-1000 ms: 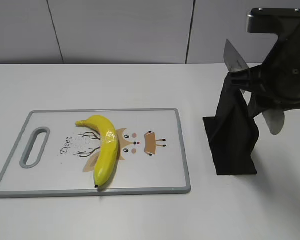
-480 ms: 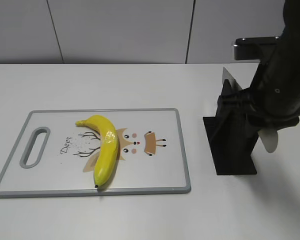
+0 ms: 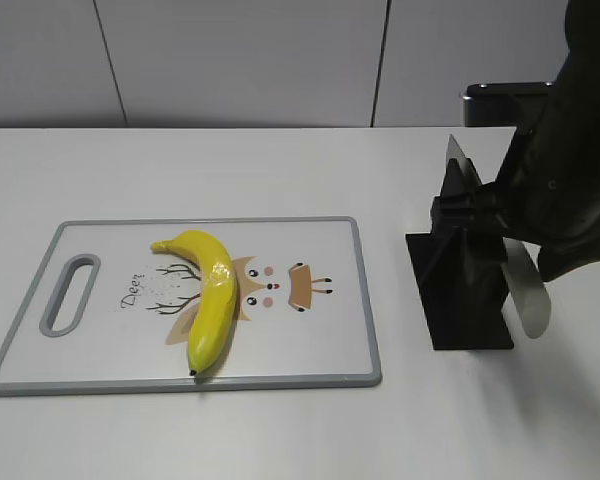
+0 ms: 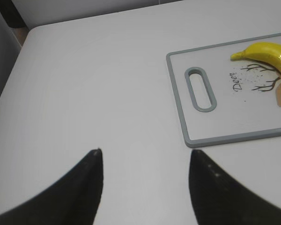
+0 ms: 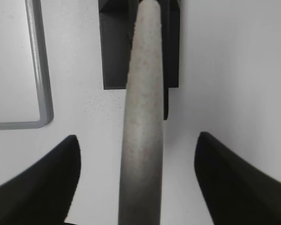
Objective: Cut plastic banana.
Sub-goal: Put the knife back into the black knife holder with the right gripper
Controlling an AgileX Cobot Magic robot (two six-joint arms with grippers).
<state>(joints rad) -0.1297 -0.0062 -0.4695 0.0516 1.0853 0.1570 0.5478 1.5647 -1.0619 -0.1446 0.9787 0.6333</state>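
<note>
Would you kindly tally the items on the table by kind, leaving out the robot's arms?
Plastic banana: 1
Cutting board: 1
Black knife stand: 1
Knife: 1
Total: 4

From my left wrist, the banana [image 4: 268,52] runs off the right edge with the cutting board [image 4: 210,140], its far end unseen. My right arm [image 3: 575,180] covers the back of the black stand [image 3: 465,290]. From my right wrist, the grey handle [image 5: 141,117] blurs near the lens and hides the stand's middle.
</note>
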